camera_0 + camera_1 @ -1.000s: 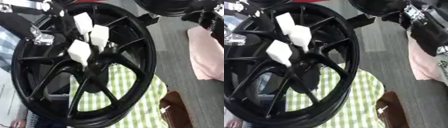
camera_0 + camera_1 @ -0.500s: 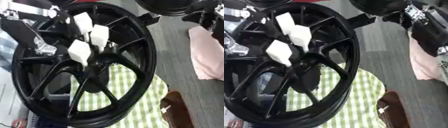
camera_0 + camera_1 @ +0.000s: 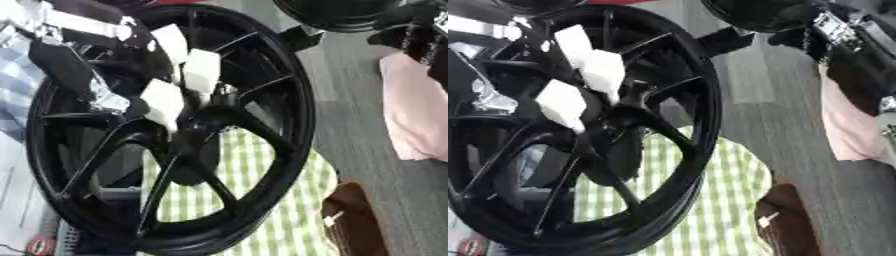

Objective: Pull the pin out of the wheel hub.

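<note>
The black wheel hub [image 3: 175, 130] fills the left and centre of the frame, its spokes meeting at a dark centre, with three white blocks [image 3: 188, 75], the heads of pins stuck in the hub, in the upper middle. The pin to pull cannot be picked out with certainty; it is one of these three. The hub looks heavy and rigid, unlikely to shift, while a pin would be small, stiff and smooth, best pinched at its exposed end and drawn straight along its axis. The left robot hand [image 3: 83, 75] reaches in from the upper left against the spokes; how its fingers stand cannot be told. The right robot hand [image 3: 846, 42] hangs at the upper right, its fingers likewise unclear. A green checked cloth [image 3: 262, 200] lies beneath the rim.
</note>
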Robot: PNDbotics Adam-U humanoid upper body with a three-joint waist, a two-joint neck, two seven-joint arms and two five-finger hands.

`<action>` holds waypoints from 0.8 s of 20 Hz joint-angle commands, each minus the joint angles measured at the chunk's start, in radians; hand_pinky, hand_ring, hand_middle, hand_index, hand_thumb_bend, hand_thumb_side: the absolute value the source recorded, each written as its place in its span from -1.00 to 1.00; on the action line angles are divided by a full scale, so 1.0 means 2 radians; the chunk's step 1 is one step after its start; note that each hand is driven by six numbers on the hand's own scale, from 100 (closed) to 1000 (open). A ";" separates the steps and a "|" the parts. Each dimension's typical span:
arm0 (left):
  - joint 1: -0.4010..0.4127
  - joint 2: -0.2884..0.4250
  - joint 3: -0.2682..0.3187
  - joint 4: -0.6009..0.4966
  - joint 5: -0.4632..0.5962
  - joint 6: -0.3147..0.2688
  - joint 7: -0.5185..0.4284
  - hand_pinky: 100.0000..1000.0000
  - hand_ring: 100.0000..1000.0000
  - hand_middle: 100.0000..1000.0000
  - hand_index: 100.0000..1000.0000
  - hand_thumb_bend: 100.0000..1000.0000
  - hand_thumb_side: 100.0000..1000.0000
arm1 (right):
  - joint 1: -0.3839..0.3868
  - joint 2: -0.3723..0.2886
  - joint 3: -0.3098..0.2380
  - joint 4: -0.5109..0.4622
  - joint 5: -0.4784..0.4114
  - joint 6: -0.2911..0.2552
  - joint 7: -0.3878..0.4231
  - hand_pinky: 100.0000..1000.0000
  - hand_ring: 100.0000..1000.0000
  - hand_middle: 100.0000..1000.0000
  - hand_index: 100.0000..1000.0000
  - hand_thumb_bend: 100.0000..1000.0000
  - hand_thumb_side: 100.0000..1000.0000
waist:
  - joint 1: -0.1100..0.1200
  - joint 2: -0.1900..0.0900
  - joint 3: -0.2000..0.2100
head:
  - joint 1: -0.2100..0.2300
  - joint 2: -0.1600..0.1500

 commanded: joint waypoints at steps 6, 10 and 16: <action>-0.009 0.001 -0.006 0.008 -0.009 -0.001 0.001 0.61 0.44 0.38 0.66 -0.46 -0.12 | -0.005 -0.007 -0.004 -0.011 0.001 0.001 0.000 0.90 0.46 0.37 0.42 -1.00 0.26 | -0.002 -0.008 -0.002 | 0.002 0.001; -0.010 -0.002 -0.010 0.012 -0.011 -0.005 0.001 0.61 0.43 0.36 0.64 -0.45 -0.15 | -0.005 -0.006 -0.004 -0.011 0.001 0.001 0.000 0.90 0.46 0.37 0.42 -1.00 0.27 | -0.003 -0.008 -0.002 | 0.002 0.001; -0.011 -0.007 -0.014 0.019 -0.013 -0.009 0.001 0.59 0.40 0.31 0.64 -0.47 -0.19 | -0.005 -0.005 -0.005 -0.011 0.000 0.002 0.001 0.90 0.46 0.37 0.42 -1.00 0.27 | -0.003 -0.008 -0.002 | 0.003 0.000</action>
